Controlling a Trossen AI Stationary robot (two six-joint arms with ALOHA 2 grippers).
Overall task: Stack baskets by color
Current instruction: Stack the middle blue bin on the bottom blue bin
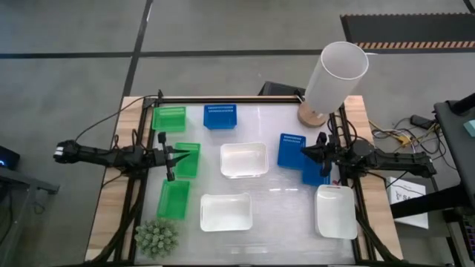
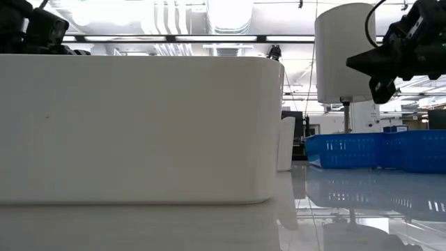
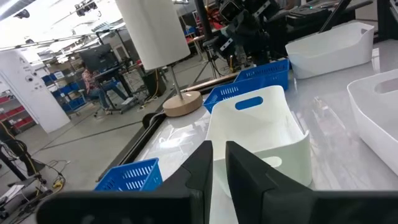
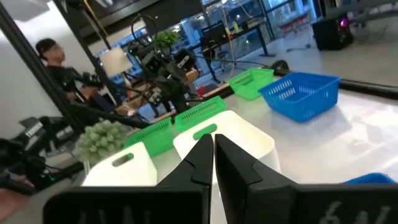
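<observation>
Nine baskets rest flat on their bottoms on the table. Three green ones (image 1: 169,119), (image 1: 187,159), (image 1: 173,199) line the left side. Blue ones lie at the far middle (image 1: 220,116) and at the right (image 1: 292,150), with one more (image 1: 315,176) partly hidden under my right arm. White ones lie at the middle (image 1: 243,159), near middle (image 1: 225,212) and near right (image 1: 336,211). My left gripper (image 1: 187,154) hovers level over the middle green basket, shut and holding nothing. My right gripper (image 1: 303,152) hovers level over the right blue basket, shut and holding nothing.
A tall white cylinder (image 1: 335,74) on a wooden foot (image 1: 312,115) stands at the far right corner. A spiky green plant (image 1: 156,237) sits at the near left corner. Bare tabletop shows between the white baskets (image 1: 286,193). People sit in the room beyond (image 4: 50,53).
</observation>
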